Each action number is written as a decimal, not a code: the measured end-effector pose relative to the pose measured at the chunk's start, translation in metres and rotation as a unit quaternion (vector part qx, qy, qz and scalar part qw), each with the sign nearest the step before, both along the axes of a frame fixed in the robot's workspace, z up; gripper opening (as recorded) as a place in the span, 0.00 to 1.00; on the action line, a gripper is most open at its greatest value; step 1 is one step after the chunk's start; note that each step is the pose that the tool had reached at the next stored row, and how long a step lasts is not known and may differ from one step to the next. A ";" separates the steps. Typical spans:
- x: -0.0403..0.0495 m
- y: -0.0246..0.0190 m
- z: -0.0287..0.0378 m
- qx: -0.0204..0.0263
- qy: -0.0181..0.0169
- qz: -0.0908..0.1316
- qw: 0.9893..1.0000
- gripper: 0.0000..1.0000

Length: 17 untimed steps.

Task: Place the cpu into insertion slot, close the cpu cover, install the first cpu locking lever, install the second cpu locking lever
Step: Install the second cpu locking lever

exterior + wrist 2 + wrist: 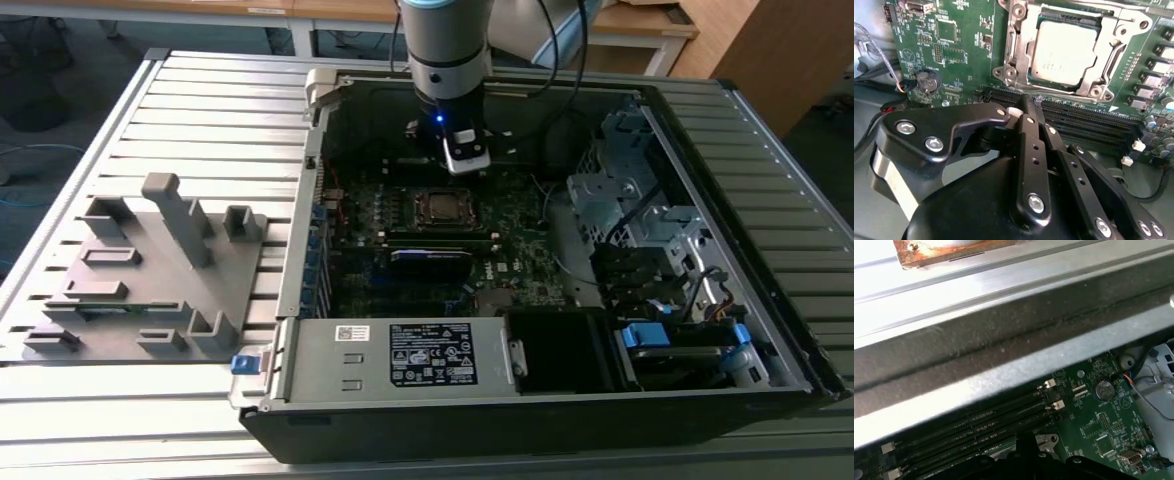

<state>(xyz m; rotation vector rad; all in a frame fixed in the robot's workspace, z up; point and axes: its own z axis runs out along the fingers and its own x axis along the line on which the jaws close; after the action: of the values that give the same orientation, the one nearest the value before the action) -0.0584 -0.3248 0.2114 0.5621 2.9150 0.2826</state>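
The cpu (1064, 52) is sitting under the closed cpu cover (1019, 45); the gripper (1029, 107), fingers pressed together and empty, is hovering beside it.

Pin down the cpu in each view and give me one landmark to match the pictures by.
Exterior view: the cpu sits mid-motherboard, near the arm's tip.
Second wrist view: the cpu lies framed in silver metal, beside the memory slots.
First wrist view: go by the memory slots along the case wall.
Shared landmark: the long black memory slots.
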 end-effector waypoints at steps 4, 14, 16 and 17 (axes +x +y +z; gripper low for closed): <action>0.0000 -0.0064 0.0000 0.000 0.000 0.000 1.000 0.10; 0.0000 -0.0227 -0.0001 -0.001 0.000 0.000 1.000 0.10; 0.0000 -0.0252 0.0000 -0.001 0.000 0.000 1.000 0.10; 0.0000 -0.0260 0.0000 -0.001 0.000 0.000 1.000 0.10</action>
<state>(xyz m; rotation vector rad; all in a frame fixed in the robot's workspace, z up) -0.0584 -0.3509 0.2114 0.5617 2.9150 0.2786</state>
